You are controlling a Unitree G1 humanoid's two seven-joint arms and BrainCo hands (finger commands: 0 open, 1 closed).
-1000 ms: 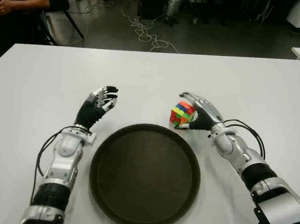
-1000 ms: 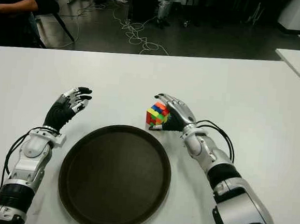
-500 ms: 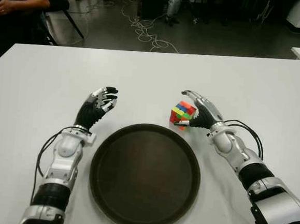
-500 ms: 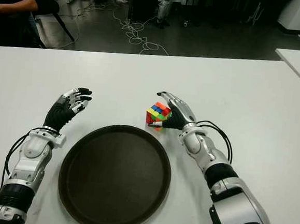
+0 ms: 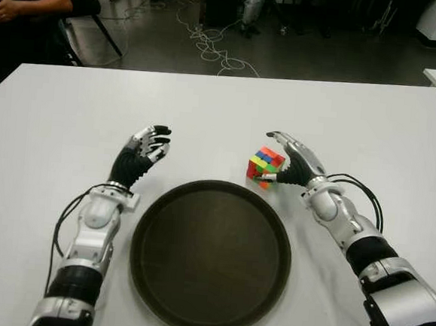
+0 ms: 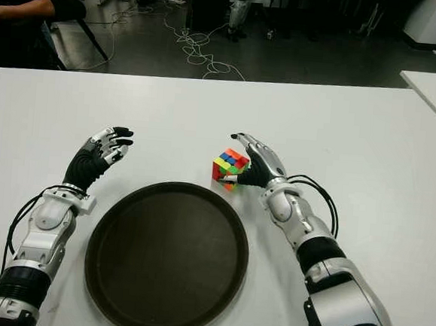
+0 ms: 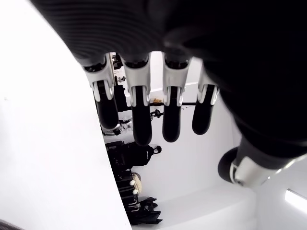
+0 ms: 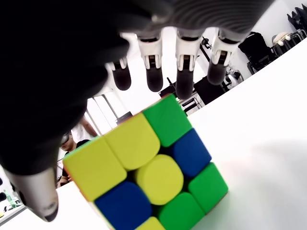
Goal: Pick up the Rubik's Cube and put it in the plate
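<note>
The fingers [image 8: 184, 72] of the right hand [image 5: 297, 165] are reaching out over the top of the Rubik's Cube [image 5: 265, 165], spread and only a little bent. In the right wrist view their tips are hanging just above the cube's upper edge, with a gap between, while the thumb [image 8: 41, 201] is coming down beside the cube on the near side. In the eye views the thumb tip is showing right at the lower corner of the cube, but I cannot tell if it is really touching. So the hand is open around the cube and is not gripping it.

The cube is sitting on the white tabletop [image 5: 207, 109], just behind the far right rim of the plate [image 5: 147, 203]. It is not in the plate. The plate is dark, round and flat, and it is lying between the two arms, near the robot's body.

The left hand [image 5: 145, 148] is staying to the left of the plate, beyond its far left edge. Its fingers [image 7: 139, 120] are loosely extended and a bit curved, and they are holding nothing. This hand is not touching the tabletop.

Behind the tabletop, cables [image 5: 212, 45] are lying on the dark floor, and a person's arm [image 5: 30, 5] is showing at the far left corner.
</note>
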